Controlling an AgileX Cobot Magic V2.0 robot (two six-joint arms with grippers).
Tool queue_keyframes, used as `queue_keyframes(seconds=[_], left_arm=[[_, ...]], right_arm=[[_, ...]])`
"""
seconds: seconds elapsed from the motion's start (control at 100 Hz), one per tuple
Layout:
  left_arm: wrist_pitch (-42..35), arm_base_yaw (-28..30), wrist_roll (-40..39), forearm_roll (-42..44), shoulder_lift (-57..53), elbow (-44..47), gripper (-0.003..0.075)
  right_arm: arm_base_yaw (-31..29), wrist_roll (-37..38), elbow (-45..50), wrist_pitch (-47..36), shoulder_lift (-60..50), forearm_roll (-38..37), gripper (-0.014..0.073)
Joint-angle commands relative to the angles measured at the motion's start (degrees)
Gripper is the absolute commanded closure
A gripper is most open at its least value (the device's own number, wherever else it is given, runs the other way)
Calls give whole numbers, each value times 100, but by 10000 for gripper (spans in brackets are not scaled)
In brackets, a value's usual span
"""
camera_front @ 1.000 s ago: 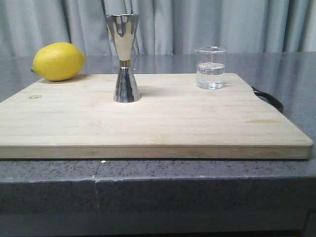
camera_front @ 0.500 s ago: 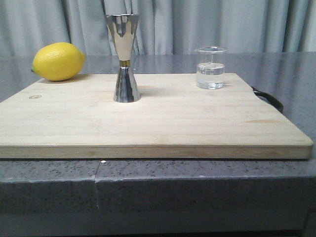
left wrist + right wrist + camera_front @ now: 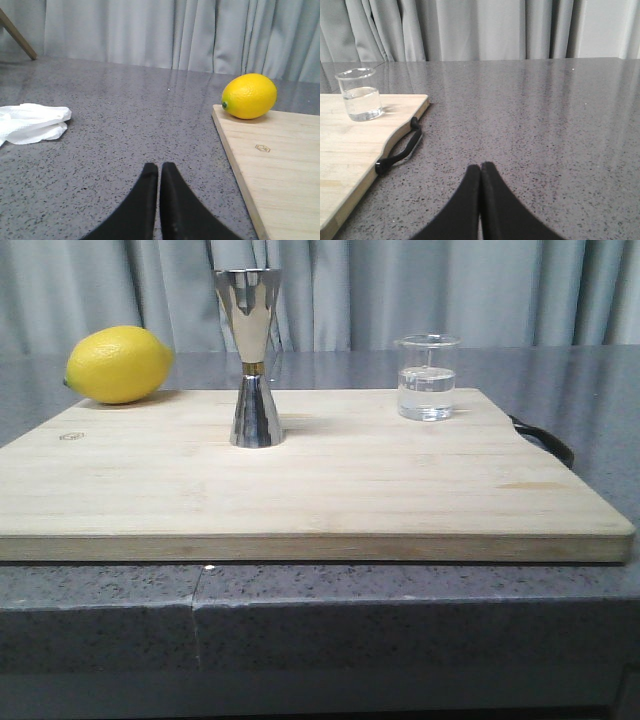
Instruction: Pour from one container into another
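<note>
Waiting to start: both claws, left [image 3: 159,172] and right [image 3: 480,172], sit closed and empty; next, the right probably opens toward the beaker [image 3: 427,378], then tips into the jigger [image 3: 250,355].

Soft, even, rather cool light fills the room, and all three views are bright and fairly sharp. The tall shiny steel jigger [image 3: 249,355] mirrors pale streaks and throws a faint shadow rightward on the pale wooden cutting board [image 3: 300,490]. The polished grey speckled countertop [image 3: 545,110] carries a dull sheen of the curtains. The yellow lemon [image 3: 249,96] shades the wood beneath it.
</note>
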Motion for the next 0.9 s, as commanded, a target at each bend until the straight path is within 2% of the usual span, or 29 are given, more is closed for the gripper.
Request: queue_keyframes(seconds=[0.0,0.24,0.37,0.46,0.52,0.64,0.79,0.89], left_arm=[[-436,6,-21,-44,-128,207,740],[-476,6,-21,-50,-128,207,740],[-868,6,-21,-762,-128,207,740],[-1189,6,-21,-1608,-128,158,740],[-1148,-5,-21,-1861,-128,51,740],[-502,-5,-21,-1843,-128,-490,740],[505,-5,85,-1843,243,-1406,740],[1099,-5,523,-1988,796,-2024,740]], right_arm=[[-23,-42,119,-513,-91,-1,669],[-23,-32,119,-617,-91,156,669],[-23,-21,119,-1230,-91,390,669],[-23,579,108,-1717,-91,817,669],[-23,1088,38,-1761,-91,1089,669],[-23,1363,-351,-1318,-91,1149,669],[-23,1352,-1303,101,127,1149,669],[-23,1295,-2054,967,641,1127,669]])
